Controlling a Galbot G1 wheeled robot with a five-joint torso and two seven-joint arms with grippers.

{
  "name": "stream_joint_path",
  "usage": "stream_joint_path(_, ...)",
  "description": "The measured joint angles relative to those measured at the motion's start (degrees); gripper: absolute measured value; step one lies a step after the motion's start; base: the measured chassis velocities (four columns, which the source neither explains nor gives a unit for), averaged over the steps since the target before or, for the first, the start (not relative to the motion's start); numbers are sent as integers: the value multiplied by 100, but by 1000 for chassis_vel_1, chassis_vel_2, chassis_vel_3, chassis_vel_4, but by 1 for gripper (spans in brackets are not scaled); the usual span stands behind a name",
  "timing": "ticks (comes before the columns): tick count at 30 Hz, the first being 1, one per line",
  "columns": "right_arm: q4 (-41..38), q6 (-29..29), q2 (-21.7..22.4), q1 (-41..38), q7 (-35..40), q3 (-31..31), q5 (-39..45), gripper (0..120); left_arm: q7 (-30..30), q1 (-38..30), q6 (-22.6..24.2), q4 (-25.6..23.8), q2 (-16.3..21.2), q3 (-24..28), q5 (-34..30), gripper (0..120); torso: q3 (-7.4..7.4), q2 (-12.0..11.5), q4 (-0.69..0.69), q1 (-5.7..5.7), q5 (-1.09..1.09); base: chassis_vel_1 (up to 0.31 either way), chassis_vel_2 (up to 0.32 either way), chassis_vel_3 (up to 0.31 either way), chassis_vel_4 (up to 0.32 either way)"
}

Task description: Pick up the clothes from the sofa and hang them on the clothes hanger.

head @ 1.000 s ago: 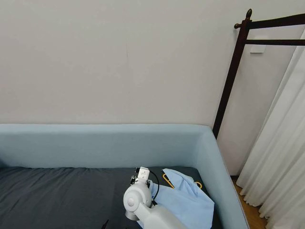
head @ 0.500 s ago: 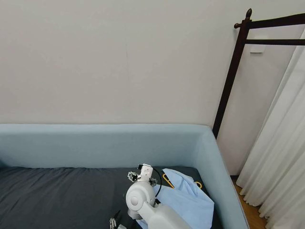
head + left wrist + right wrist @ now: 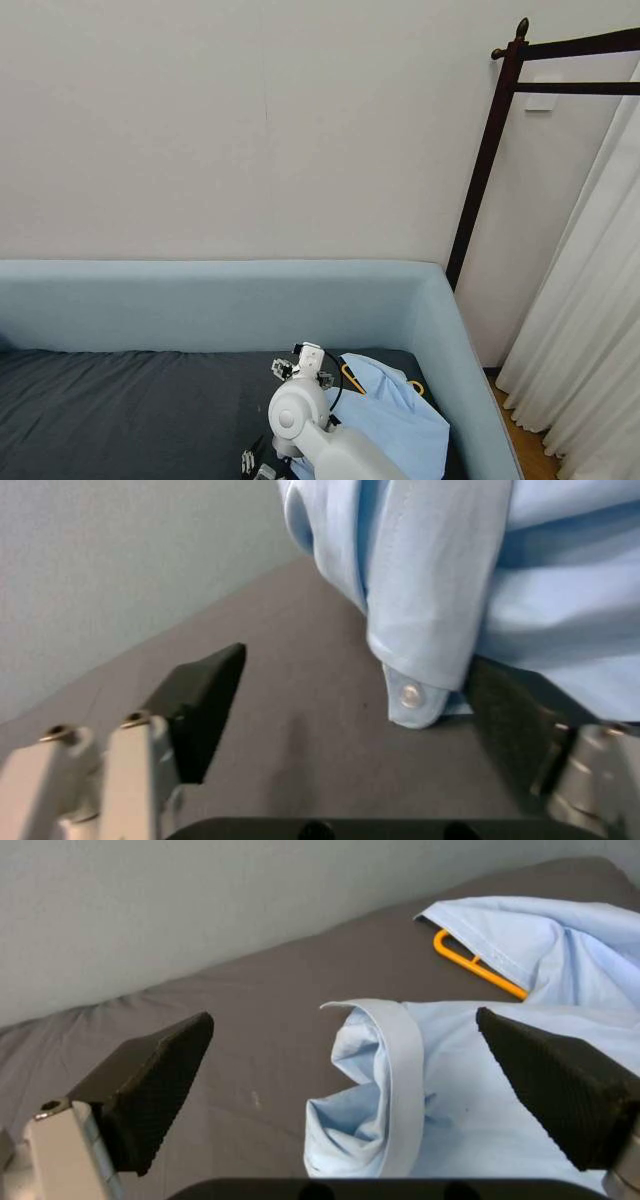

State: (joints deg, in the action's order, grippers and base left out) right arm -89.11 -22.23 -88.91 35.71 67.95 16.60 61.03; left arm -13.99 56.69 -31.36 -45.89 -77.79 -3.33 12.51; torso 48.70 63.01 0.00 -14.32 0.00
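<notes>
**A:** How will the shirt handle?

**B:** The light-blue shirt (image 3: 395, 425) lies crumpled at the right end of the sofa seat, beside the armrest. I judge it light, limp and a little slippery, so it will sag and slide out of a shallow pinch. An orange hanger (image 3: 475, 964) pokes out at its far edge. It looks stiff, but I cannot tell whether the shirt sits on it.

**A:** Where would you take hold?

**B:** On doubled cloth: the thick folded band (image 3: 395, 1065), or the cuff (image 3: 410, 697) with its 1 button.

**A:** And the 2 grippers?

**B:** Both are spread wide, holding nothing. The left gripper (image 3: 355, 682) sits low at the shirt's near left edge, the cuff between its fingers. The right gripper (image 3: 340, 1024) hovers above the seat, over the shirt's left side.

**A:** The surroundings?

**B:** A plain wall (image 3: 250, 130), then the sofa (image 3: 220, 305), pale-blue back with a soft, dark grey seat. A white curtain (image 3: 590, 330) hangs at the right. The dark wooden rack (image 3: 485, 170) stands between them, its rail high above the shirt.
</notes>
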Motion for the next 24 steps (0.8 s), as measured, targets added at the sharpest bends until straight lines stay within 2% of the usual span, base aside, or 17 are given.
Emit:
stream_joint_path(2,-12,0,19,9,4,-4,5,100,-4,-27,5,59,-21,-5,12,67,0,0,0,0,0,0,0,0,0)
stream_joint_path(3,-12,0,19,9,4,-4,5,100,-4,-27,5,59,-21,-5,12,67,0,0,0,0,0,0,0,0,0)
stream_joint_path(8,-33,0,34,49,5,-23,6,100,-43,-206,-27,412,-196,-75,222,45,0,0,0,1,0,0,0,0,0)
stream_joint_path(9,-33,0,34,49,5,-23,6,100,-43,-206,-27,412,-196,-75,222,45,0,0,0,1,0,0,0,0,0)
stream_joint_path(12,-50,2,62,73,5,-16,9,100,-48,-335,-36,585,-297,-112,277,29,0,0,0,1,0,0,0,0,0)
stream_joint_path(14,-57,3,74,79,5,-15,12,100,-48,-357,-35,608,-308,-126,287,27,0,0,0,1,0,0,0,0,0)
stream_joint_path(17,-84,5,132,98,3,-23,16,100,-59,-374,-35,609,-309,-163,315,12,0,0,0,1,0,0,0,0,0)
stream_joint_path(18,-84,5,132,98,3,-23,16,100,-59,-374,-35,609,-309,-163,315,12,0,0,0,1,0,0,0,0,0)
stream_joint_path(21,-159,5,241,139,-39,-36,13,100,-97,-289,-32,484,-256,-176,321,0,0,0,0,1,0,0,0,0,0)
stream_joint_path(24,-224,5,315,171,-104,-38,2,100,-130,-233,-28,430,-243,-220,322,0,0,0,0,1,0,0,0,0,0)
